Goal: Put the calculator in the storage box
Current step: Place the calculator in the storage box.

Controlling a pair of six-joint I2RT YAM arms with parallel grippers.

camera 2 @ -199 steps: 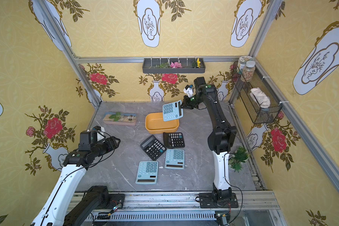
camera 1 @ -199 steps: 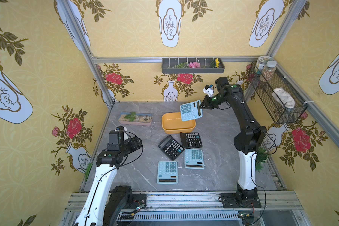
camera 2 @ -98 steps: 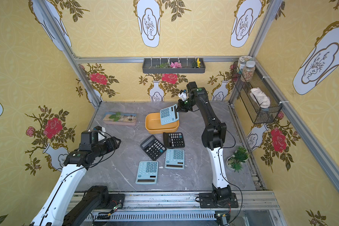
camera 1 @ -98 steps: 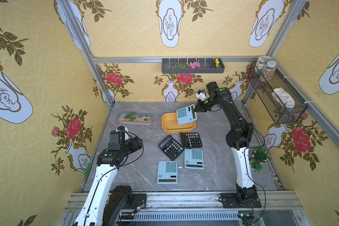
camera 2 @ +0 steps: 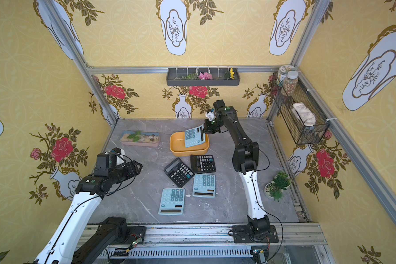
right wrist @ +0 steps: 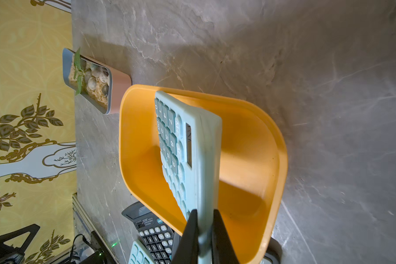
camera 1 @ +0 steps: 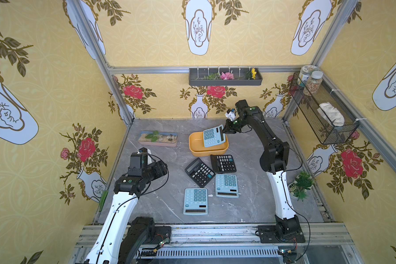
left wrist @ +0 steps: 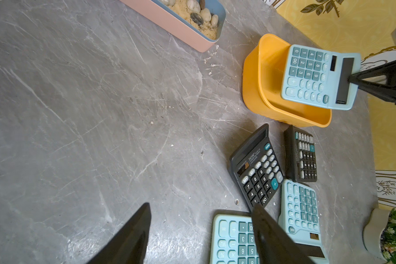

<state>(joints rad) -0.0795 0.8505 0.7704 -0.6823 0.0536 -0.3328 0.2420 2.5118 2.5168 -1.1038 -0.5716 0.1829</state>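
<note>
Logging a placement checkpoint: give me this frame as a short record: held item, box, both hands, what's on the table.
right hand: shut on light blue calculator, at its display end
light blue calculator: tilted, low over storage box; contact unclear
storage box: yellow-orange, nothing else seen inside
left hand: open, empty, above table
on table: two black calculators, two blue calculators

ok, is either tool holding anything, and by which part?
The right tool pinches the light blue calculator by its display end, tilted over the yellow box. The left tool is open, holding nothing.
</note>
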